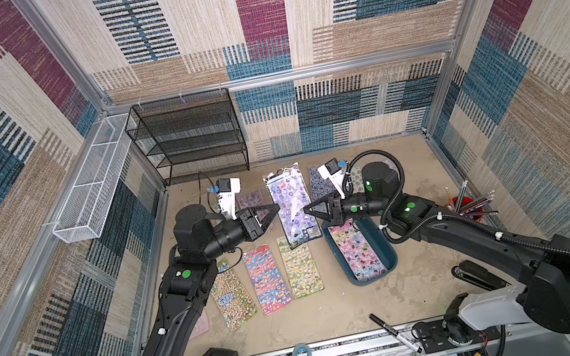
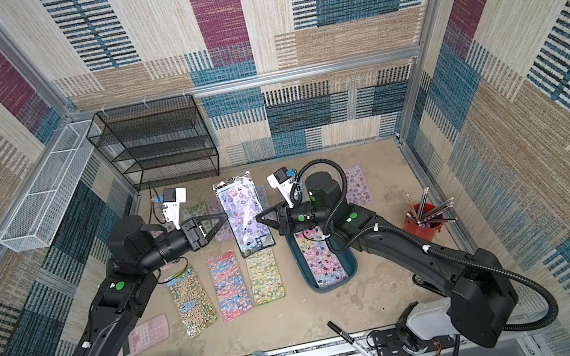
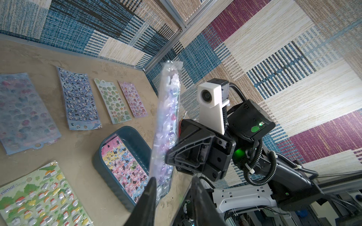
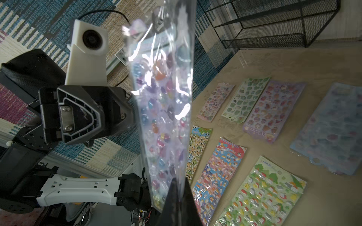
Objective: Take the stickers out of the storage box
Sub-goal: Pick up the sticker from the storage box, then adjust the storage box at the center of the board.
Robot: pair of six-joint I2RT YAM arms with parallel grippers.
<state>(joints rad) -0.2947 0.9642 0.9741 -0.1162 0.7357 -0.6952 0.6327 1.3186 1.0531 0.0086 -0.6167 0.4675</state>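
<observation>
A lilac sticker sheet [image 1: 290, 205] in a clear sleeve hangs in the air between both arms. My right gripper [image 1: 307, 210] is shut on one edge of it, and the right wrist view shows the right gripper [image 4: 179, 180] pinching the sleeve. My left gripper [image 1: 275, 208] is at the opposite edge; in the left wrist view the left gripper [image 3: 174, 178] has its jaws apart, with the sheet [image 3: 168, 125] beside one finger. The teal storage box [image 1: 387, 248] lies below the right gripper with a pink sticker sheet [image 1: 358, 253] inside. Several stickers [image 1: 267, 279] lie flat on the table.
A black mesh rack [image 1: 189, 136] stands at the back left, with a white wire basket [image 1: 90, 181] on the left wall. A red cup of pencils [image 1: 469, 208] is at the right. A marker [image 1: 396, 333] and a tape roll [image 1: 301, 352] lie at the front. A pink keypad slab [image 2: 145, 336] sits front left.
</observation>
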